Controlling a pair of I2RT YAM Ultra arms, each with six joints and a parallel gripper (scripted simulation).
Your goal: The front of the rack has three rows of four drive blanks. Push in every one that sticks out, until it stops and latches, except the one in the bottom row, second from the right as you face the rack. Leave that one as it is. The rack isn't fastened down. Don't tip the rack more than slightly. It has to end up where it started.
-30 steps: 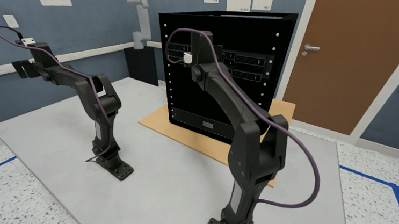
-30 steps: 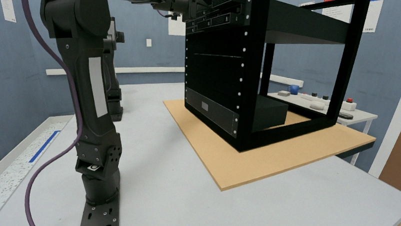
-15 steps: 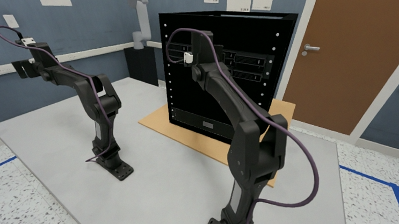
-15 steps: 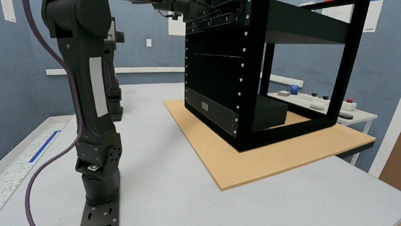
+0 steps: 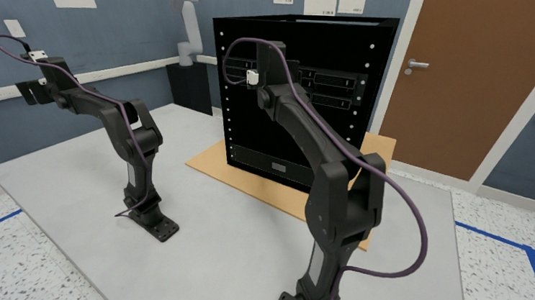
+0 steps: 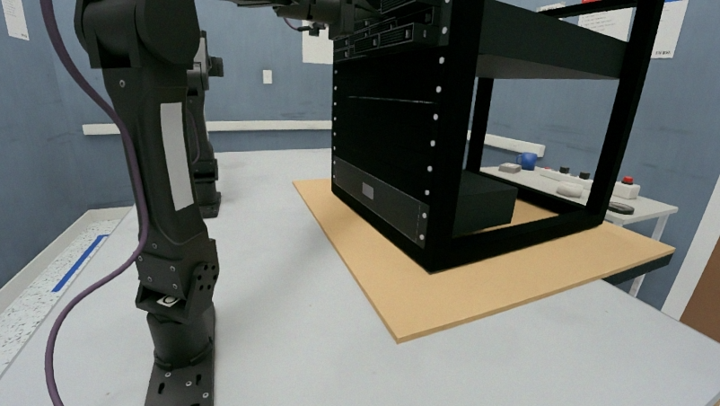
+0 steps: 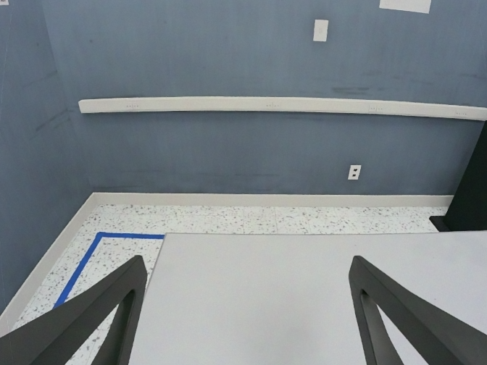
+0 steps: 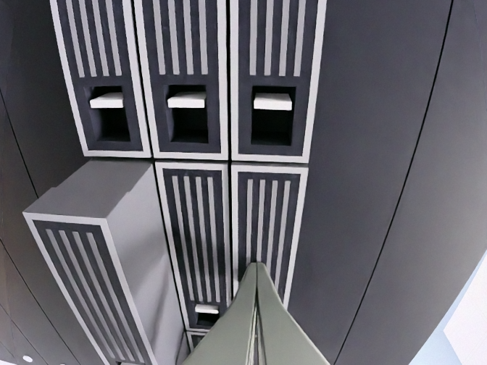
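- We see the right hand (image 5: 273, 62) (image 6: 366, 11) (image 8: 256, 271) at the front of the rack (image 5: 263, 124) (image 6: 448, 151) (image 8: 365, 117), its fingers shut together with nothing between them.
- Its fingertips lie over a top-row drive blank (image 8: 269, 219); we cannot tell whether they touch it.
- Beside that one, in the rack's middle row, sits another drive blank (image 8: 200, 239), its face roughly level with the surrounding front.
- Across that middle blank from the hand, a bottom-row drive blank (image 8: 84, 290) juts well out of the rack; the fingers are apart from it.
- We see its long, plain gray side wall, smooth and boxy, with a small step along the edge.
- Its narrow dark face wears a pale rim and four light, parallel ribs.
- The three neighboring blanks (image 8: 106, 43) (image 8: 180, 43) (image 8: 275, 43) in the next column look level with one another, each with a square dark recess and a stubby white latch tab.
- The rack itself is a black, matte frame with pale round dots down its front uprights, standing upright on a smooth tan board (image 5: 251, 188) (image 6: 403, 307).
- Under the board we see the pale gray worktop (image 5: 216, 243) (image 6: 282, 302) (image 7: 255, 306).
- The left hand (image 5: 33, 92) (image 6: 215, 66) (image 7: 247, 266) is wide open and holds nothing, well apart from the rack, its dark fingers tapering to rounded tips.
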